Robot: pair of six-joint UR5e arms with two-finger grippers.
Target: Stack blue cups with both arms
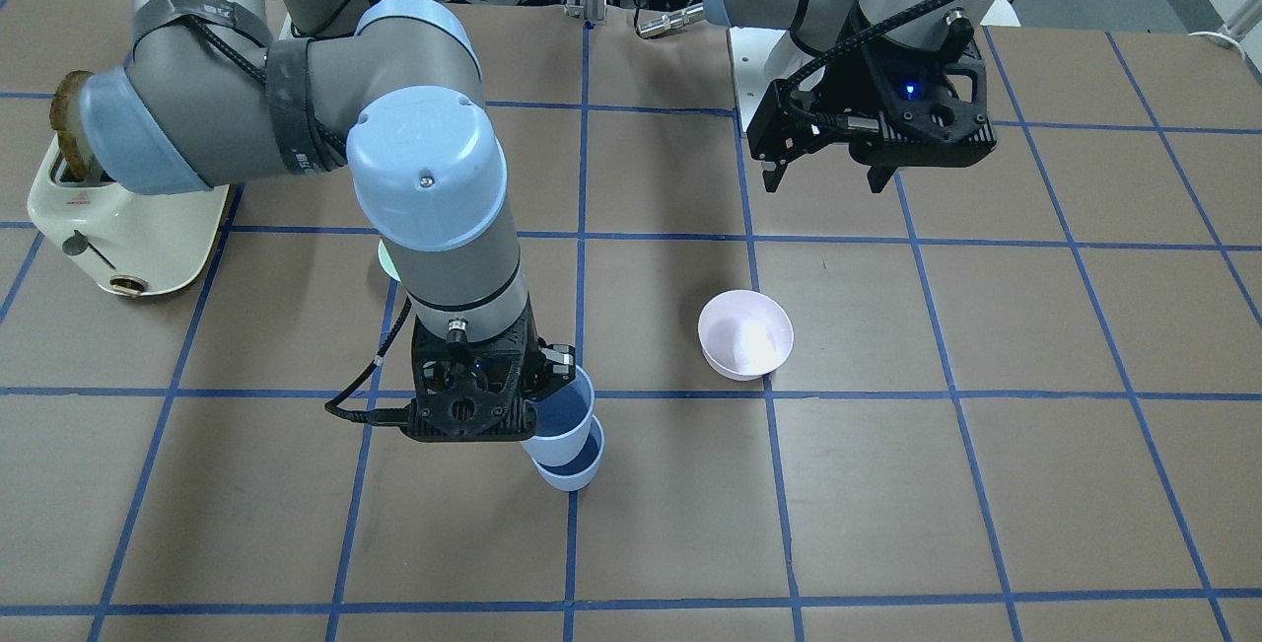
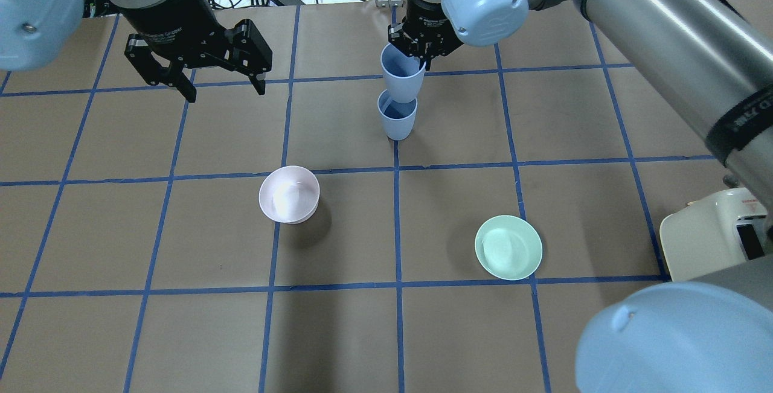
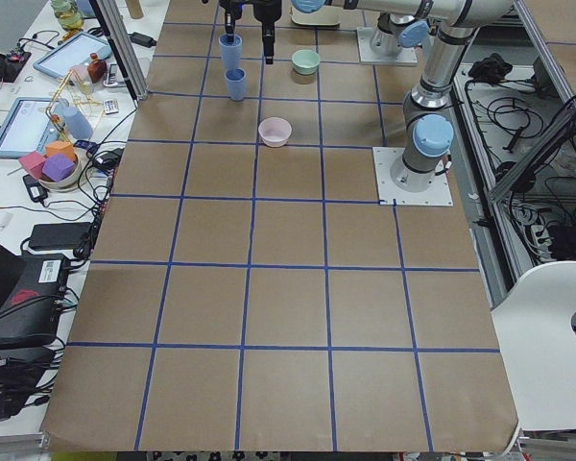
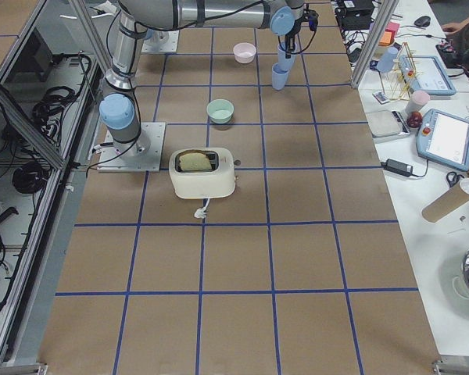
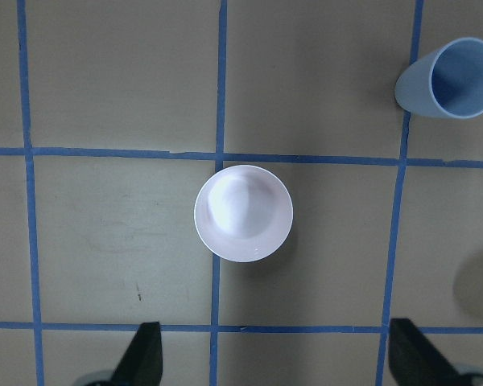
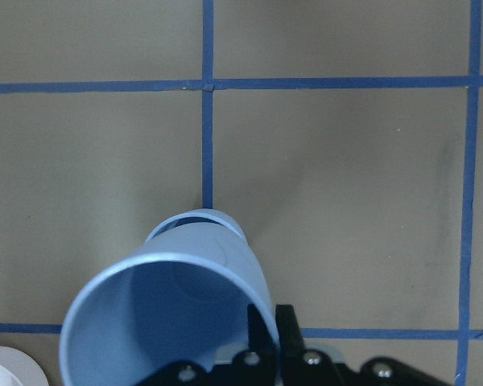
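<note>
My right gripper (image 2: 423, 55) is shut on the rim of one blue cup (image 2: 401, 73) and holds it slightly tilted, directly over the other blue cup (image 2: 397, 116), which stands upright on the table. The held cup's base is at the standing cup's mouth; I cannot tell if it is inside. The front view shows the same gripper (image 1: 547, 381), the held cup (image 1: 564, 423) and the standing cup (image 1: 572, 472). In the right wrist view the held cup (image 6: 165, 322) covers most of the standing cup (image 6: 195, 221). My left gripper (image 2: 225, 92) is open and empty, hovering far to the side.
A pale pink bowl (image 2: 288, 194) sits below the left gripper (image 5: 278, 358) and shows in its wrist view (image 5: 243, 211). A mint-green bowl (image 2: 508, 247) lies nearer the robot's right. A cream toaster (image 1: 128, 218) stands at the table's right-arm side.
</note>
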